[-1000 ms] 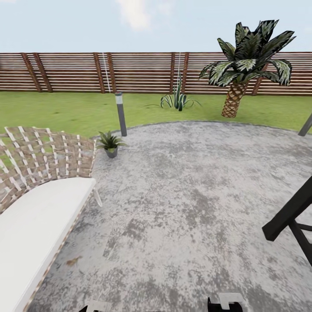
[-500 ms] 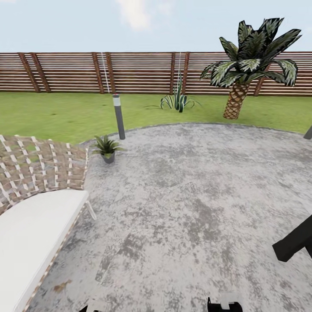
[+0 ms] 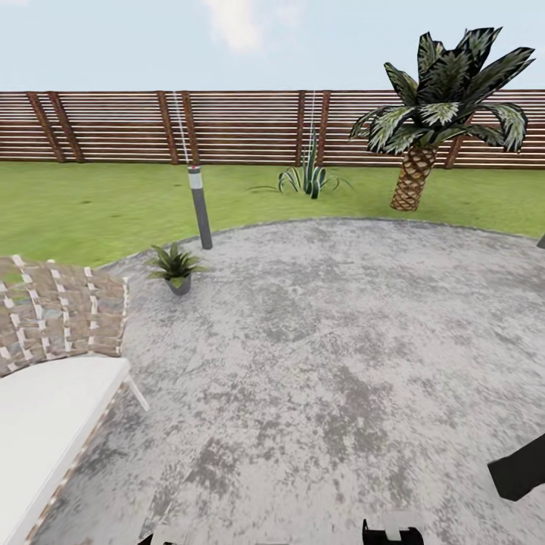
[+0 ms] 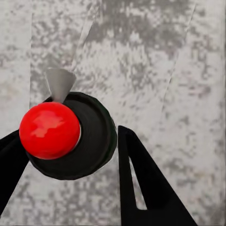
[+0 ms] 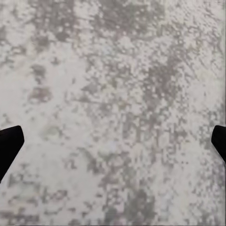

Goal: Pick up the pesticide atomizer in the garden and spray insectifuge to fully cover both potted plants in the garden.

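Observation:
In the left wrist view the pesticide atomizer (image 4: pixel 94 141) is seen from above: a round black spray head with a red tip (image 4: pixel 49 129) and a grey nozzle. My left gripper (image 4: pixel 68 143) is shut on it, a dark finger on each side, over grey paving. My right gripper (image 5: pixel 113 141) is open above bare paving, with its fingertips (image 5: pixel 9 141) at the picture's edges. One potted plant (image 3: pixel 175 266), a low green rosette in a grey pot, stands at the paving's left edge in the head view, far ahead of me. The second potted plant is out of view.
A woven chair with a white cushion (image 3: pixel 53 378) is close on my left. A grey bollard lamp (image 3: pixel 199 206) stands behind the plant. A striped agave (image 3: pixel 306 175) and a palm (image 3: pixel 412 178) grow before the slat fence (image 3: pixel 113 125). A dark object (image 3: pixel 522 473) juts in at lower right.
The camera has moved: the chair and the dark object have slid down and outward in the picture, and the plant and lamp have drifted left. My left gripper's hold cannot be compared.

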You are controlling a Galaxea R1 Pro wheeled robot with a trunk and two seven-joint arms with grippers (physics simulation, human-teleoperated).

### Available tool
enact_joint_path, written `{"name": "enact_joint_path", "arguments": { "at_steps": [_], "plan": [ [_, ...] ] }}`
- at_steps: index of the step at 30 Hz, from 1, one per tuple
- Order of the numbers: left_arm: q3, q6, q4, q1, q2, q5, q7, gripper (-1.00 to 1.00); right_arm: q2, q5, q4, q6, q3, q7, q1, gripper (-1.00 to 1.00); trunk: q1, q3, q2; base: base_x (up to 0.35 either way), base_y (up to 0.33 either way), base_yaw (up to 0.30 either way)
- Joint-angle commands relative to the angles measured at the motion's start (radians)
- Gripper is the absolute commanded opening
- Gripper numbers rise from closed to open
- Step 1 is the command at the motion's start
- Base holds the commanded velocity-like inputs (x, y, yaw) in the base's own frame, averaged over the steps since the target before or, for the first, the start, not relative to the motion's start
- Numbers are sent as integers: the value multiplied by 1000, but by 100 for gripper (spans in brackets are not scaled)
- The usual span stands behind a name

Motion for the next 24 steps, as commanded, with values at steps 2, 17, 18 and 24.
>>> {"name": "enact_joint_path", "arguments": {
  "at_steps": [2, 17, 18, 24],
  "plan": [
    [5, -4, 1, -1, 0, -10, 4, -100, 0, 7, 1, 1, 5, -10, 0, 100, 0, -1, 0, 312, -125, 0],
    [7, -3, 1, -1, 0, -10, 4, -100, 0, 7, 1, 1, 4, -10, -1, 100, 0, -1, 0, 328, -40, 0],
    [7, -3, 1, -1, 0, -10, 4, -100, 0, 7, 1, 1, 4, -10, -1, 100, 0, -1, 0, 335, 0, 36],
    [7, -3, 1, -1, 0, -10, 4, -100, 0, 6, 1, 1, 5, -11, 0, 100, 0, -1, 0, 335, 0, 214]
  ]
}}
